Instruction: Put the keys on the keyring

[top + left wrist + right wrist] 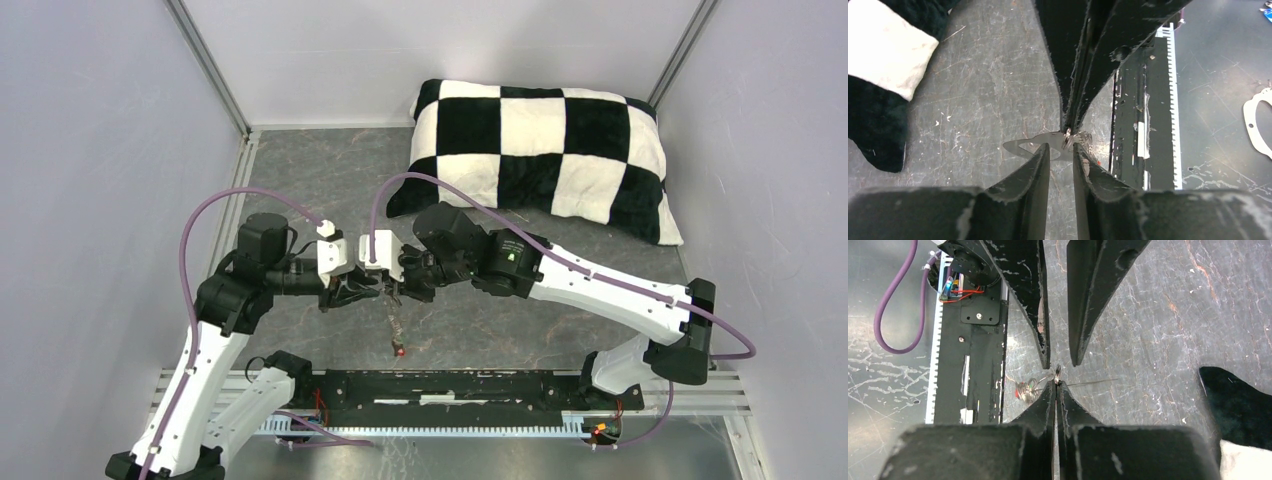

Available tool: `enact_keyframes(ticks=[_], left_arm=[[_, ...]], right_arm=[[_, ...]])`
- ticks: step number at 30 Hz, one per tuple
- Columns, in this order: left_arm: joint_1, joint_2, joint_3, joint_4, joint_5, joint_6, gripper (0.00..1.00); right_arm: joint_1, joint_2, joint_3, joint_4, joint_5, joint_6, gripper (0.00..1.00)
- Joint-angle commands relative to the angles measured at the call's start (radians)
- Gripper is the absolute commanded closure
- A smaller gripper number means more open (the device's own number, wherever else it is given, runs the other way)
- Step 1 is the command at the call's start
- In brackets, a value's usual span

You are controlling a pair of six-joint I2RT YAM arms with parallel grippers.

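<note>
Right hand point(1055, 383) clamped fully closed, pinching top edge of keyring point(1010, 147) and holding it above counter point(320, 180). Left hand point(1061, 148) tip to tip with it, fingers part-way apart and straddling the pinch point. Hard to tell from wrist view whether touching the fob, no clear grip. Keys point(395, 325) dangling below both hands, red tag point(400, 351) lowest. Checked pillow point(540, 150) far right on counter.
</note>
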Motion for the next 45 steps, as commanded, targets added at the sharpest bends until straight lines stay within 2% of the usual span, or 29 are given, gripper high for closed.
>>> enact_keyframes(ticks=[1, 3, 9, 13, 16, 19, 22, 25, 28, 32, 35, 41, 45], left_arm=[[0.002, -0.002, 0.033, -0.003, 0.055, 0.033, 0.73], [0.003, -0.002, 0.025, -0.003, 0.06, 0.028, 0.77], [0.002, 0.012, 0.029, -0.002, 0.042, 0.027, 0.8], [0.003, 0.02, 0.033, -0.002, 0.039, 0.023, 0.85], [0.002, 0.024, 0.03, -0.002, 0.033, 0.022, 0.96], [0.002, 0.027, 0.031, 0.005, 0.027, 0.018, 0.98], [0.003, 0.018, 0.023, 0.078, 0.021, -0.04, 0.98], [0.002, -0.019, -0.012, 0.211, 0.03, -0.153, 0.98], [0.003, -0.075, -0.08, 0.411, 0.048, -0.351, 0.98], [0.002, -0.116, -0.154, 0.64, 0.077, -0.552, 0.98], [0.003, -0.113, -0.186, 0.784, 0.114, -0.689, 0.98], [0.003, -0.088, -0.182, 0.865, 0.158, -0.742, 0.98], [0.003, -0.082, -0.18, 0.874, 0.182, -0.747, 0.98]], right_arm=[[0.011, 0.0, 0.067, 0.023, 0.013, -0.004, 0.99], [0.014, 0.001, 0.067, 0.033, 0.009, 0.003, 0.99], [0.024, 0.016, 0.075, 0.044, -0.01, 0.01, 0.99], [0.025, 0.018, 0.075, 0.057, -0.006, 0.02, 0.99], [0.025, 0.016, 0.075, 0.067, -0.006, 0.029, 0.99], [0.026, 0.008, 0.066, 0.087, -0.01, 0.047, 0.99], [0.022, -0.027, 0.011, 0.141, 0.043, 0.089, 0.86], [-0.008, -0.126, -0.134, 0.274, 0.075, 0.174, 0.75], [-0.066, -0.247, -0.292, 0.464, 0.01, 0.293, 0.68], [-0.114, -0.363, -0.475, 0.694, -0.06, 0.442, 0.68], [-0.136, -0.389, -0.549, 0.786, -0.08, 0.516, 0.69], [-0.165, -0.399, -0.646, 1.011, -0.128, 0.677, 0.69], [-0.168, -0.38, -0.674, 1.099, -0.124, 0.74, 0.72]])
